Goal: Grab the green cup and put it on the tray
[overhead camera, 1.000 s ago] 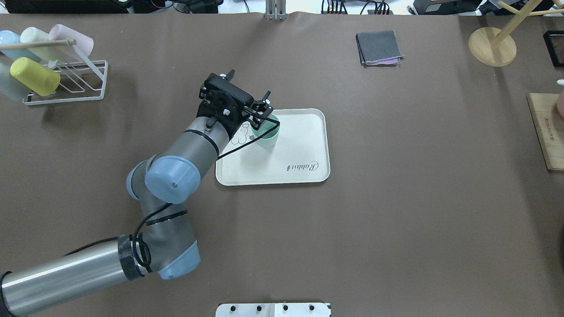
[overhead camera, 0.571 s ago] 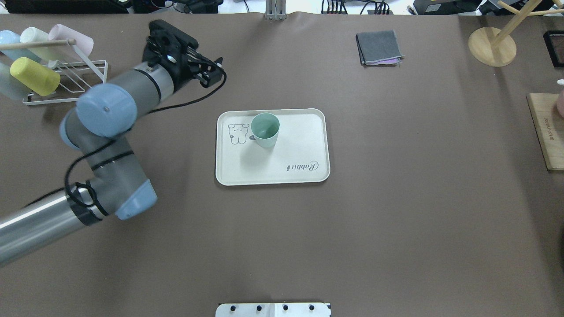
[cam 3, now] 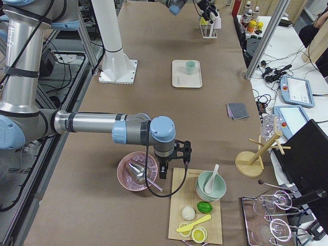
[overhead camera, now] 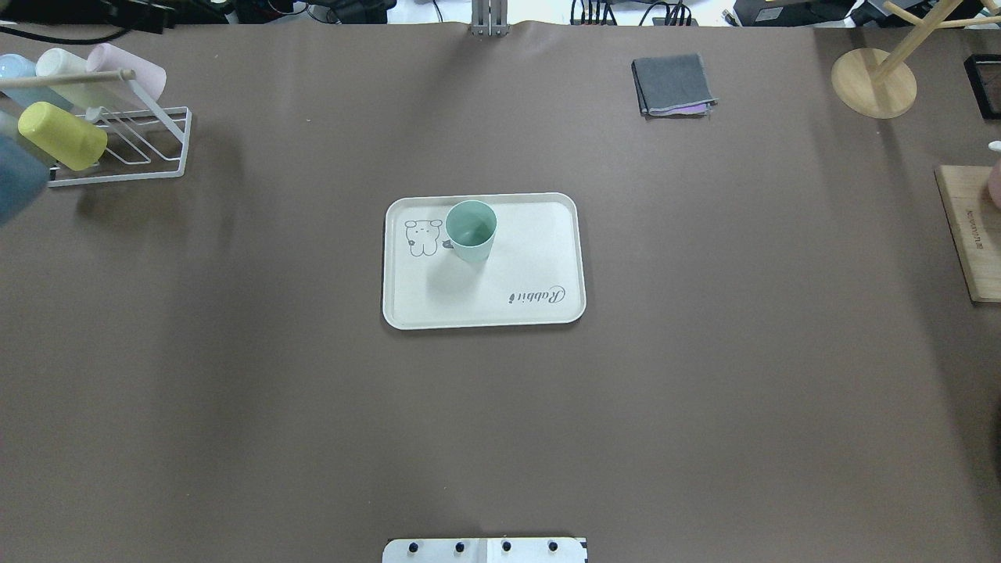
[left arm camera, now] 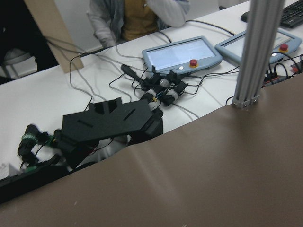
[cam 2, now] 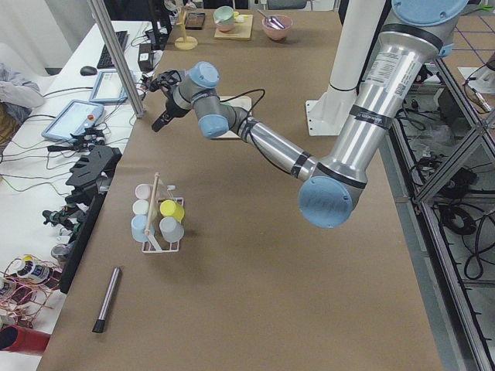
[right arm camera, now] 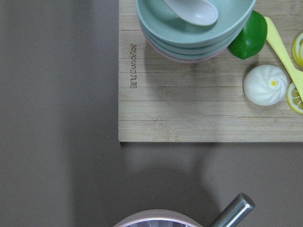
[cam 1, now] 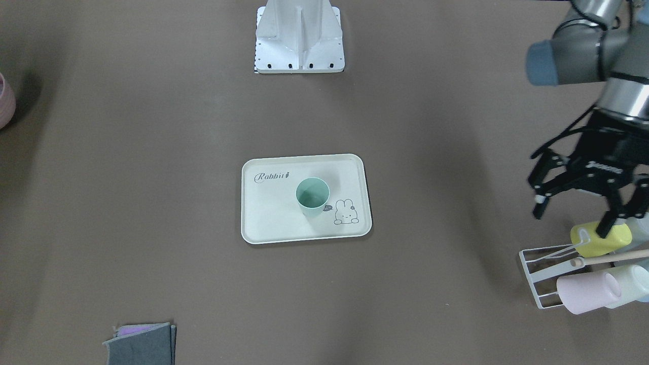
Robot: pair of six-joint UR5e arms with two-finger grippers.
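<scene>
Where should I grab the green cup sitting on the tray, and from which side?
Take the green cup by its rim from straight above, pinching the wall from inside the mouth and outside. It stands upright on the tray with its mouth open, has no handle, and nothing stands close beside it, so any side of the rim should do.

Bare table [overhead camera: 704, 375] lies all around the tray [overhead camera: 522, 262].

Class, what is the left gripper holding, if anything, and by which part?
Nothing: the left gripper is open; the green cup stands alone on the tray.
</scene>
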